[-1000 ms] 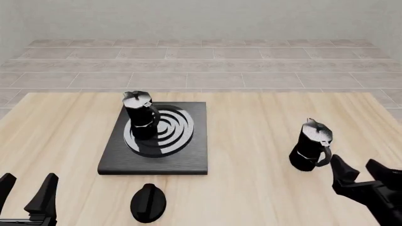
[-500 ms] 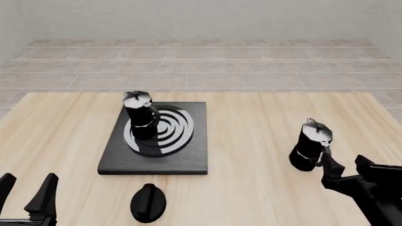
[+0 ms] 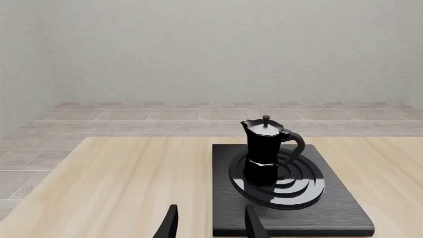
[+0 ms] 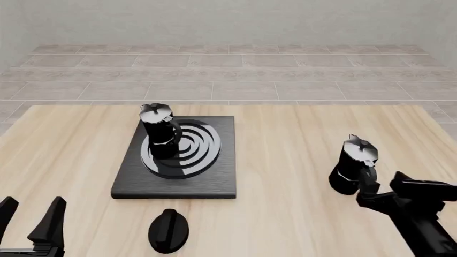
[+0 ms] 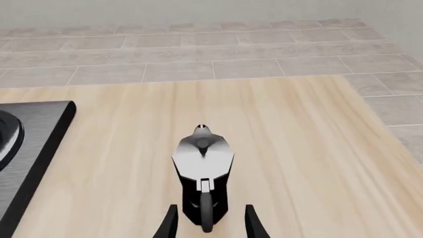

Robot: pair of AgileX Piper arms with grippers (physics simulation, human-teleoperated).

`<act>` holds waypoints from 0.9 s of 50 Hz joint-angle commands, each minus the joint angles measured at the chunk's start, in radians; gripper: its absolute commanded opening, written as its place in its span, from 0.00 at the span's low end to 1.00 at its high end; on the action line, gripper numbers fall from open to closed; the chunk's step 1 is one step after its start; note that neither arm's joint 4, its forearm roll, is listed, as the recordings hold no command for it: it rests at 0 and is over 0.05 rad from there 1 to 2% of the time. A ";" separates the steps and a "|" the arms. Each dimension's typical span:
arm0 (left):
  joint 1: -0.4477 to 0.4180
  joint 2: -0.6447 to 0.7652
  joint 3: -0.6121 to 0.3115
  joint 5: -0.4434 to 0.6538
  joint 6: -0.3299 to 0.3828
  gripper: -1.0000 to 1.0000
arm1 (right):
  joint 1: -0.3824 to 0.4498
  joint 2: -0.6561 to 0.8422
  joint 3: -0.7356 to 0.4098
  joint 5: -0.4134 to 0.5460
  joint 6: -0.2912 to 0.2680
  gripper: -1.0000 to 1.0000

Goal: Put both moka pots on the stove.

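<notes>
One small black faceted moka pot with shiny silver lid stands upright on the flat black stove slab, on its ring burner's left side. Second identical moka pot stands on the light wooden table, handle between the right gripper fingers, which are spread, gripping nothing. Left gripper spread wide, empty, near the table's front edge.

Left gripper low at near-left corner, jaws apart (empty), right gripper reaching forward from near-right, jaws spread wide, arm angled inward
</notes>
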 commanded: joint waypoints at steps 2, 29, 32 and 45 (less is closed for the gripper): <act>0.000 0.000 0.000 0.000 0.000 1.00 | -0.001 0.126 -0.019 -0.094 0.002 1.00; 0.000 0.000 0.000 0.000 0.000 1.00 | 0.015 0.286 -0.046 -0.172 0.013 1.00; 0.000 0.000 0.000 0.000 0.000 1.00 | 0.015 0.293 -0.046 -0.171 0.017 1.00; 0.000 0.000 0.000 0.000 0.000 1.00 | 0.031 0.263 -0.046 -0.156 0.024 0.00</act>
